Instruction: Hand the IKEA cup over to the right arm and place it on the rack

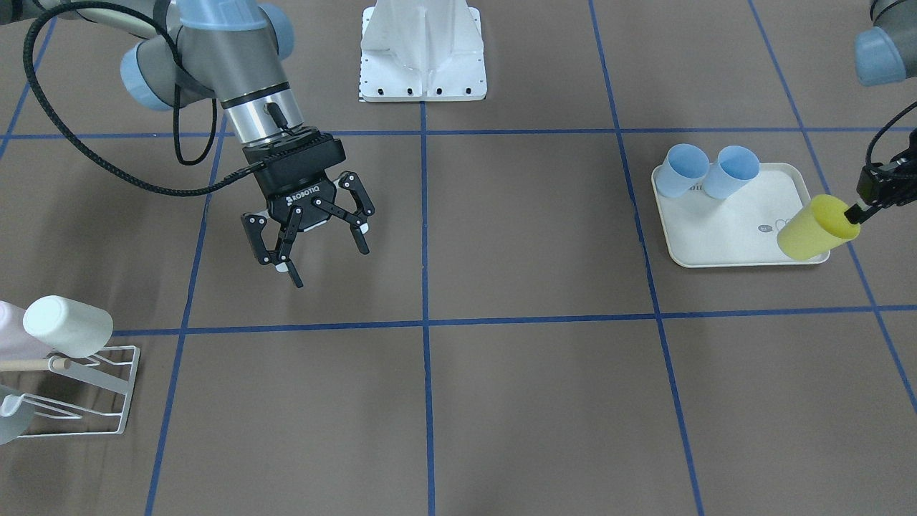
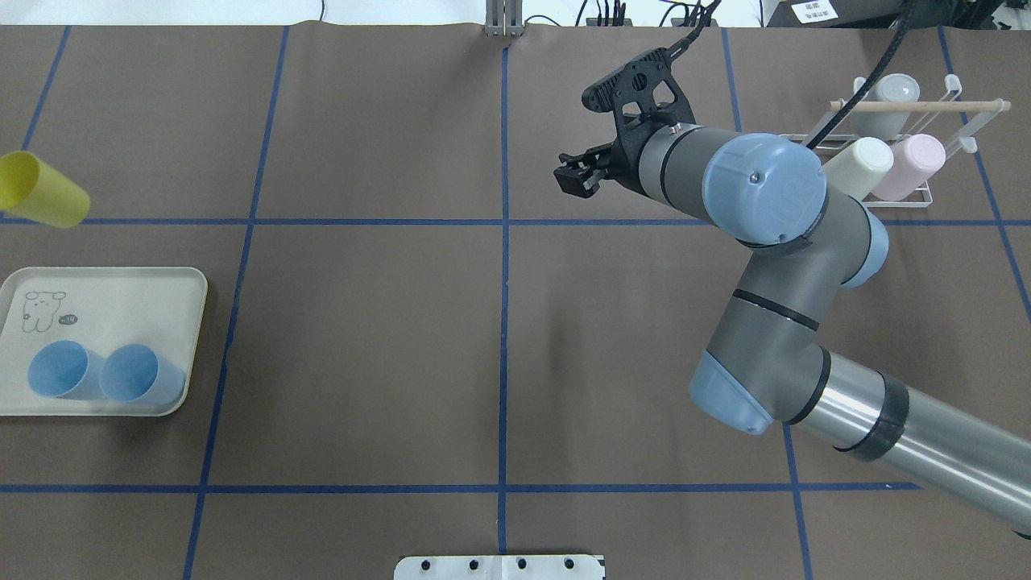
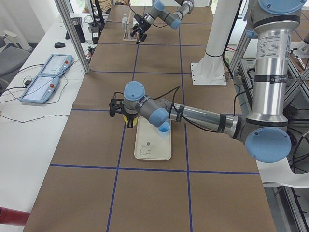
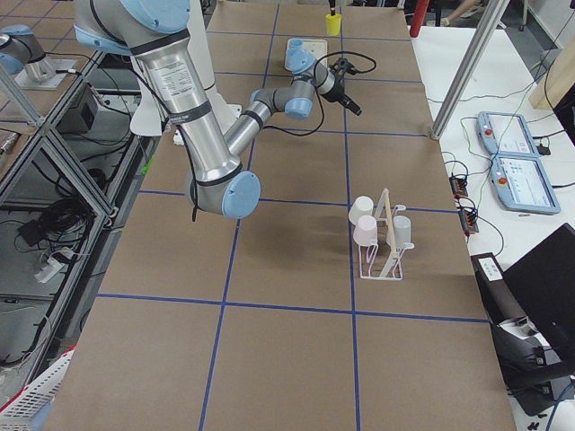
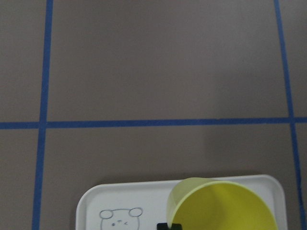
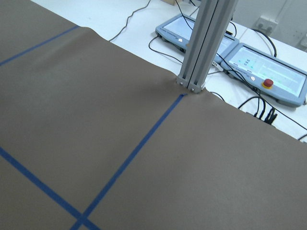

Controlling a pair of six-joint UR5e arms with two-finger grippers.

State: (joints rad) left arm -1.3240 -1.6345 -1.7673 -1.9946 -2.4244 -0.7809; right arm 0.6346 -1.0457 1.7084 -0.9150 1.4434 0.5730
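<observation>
The yellow IKEA cup [image 1: 817, 228] is held tilted on its side, in the air over the corner of the cream tray [image 1: 716, 240]. My left gripper [image 1: 856, 213] is shut on its rim; the cup's open mouth fills the bottom of the left wrist view [image 5: 223, 206]. In the overhead view the cup [image 2: 40, 201] is at the far left. My right gripper [image 1: 329, 261], black and lettered ROBOTIQ, hangs open and empty above the table, far from the cup. The white wire rack [image 1: 107, 380] with a wooden dowel [image 2: 918, 105] stands at the table's right end.
Two blue cups [image 1: 684, 170] [image 1: 731, 172] lie on the tray. The rack holds a white cup [image 1: 68, 326], a pink cup [image 2: 914, 165] and a grey cup [image 2: 886, 101]. A white arm base [image 1: 423, 50] stands at the robot's edge.
</observation>
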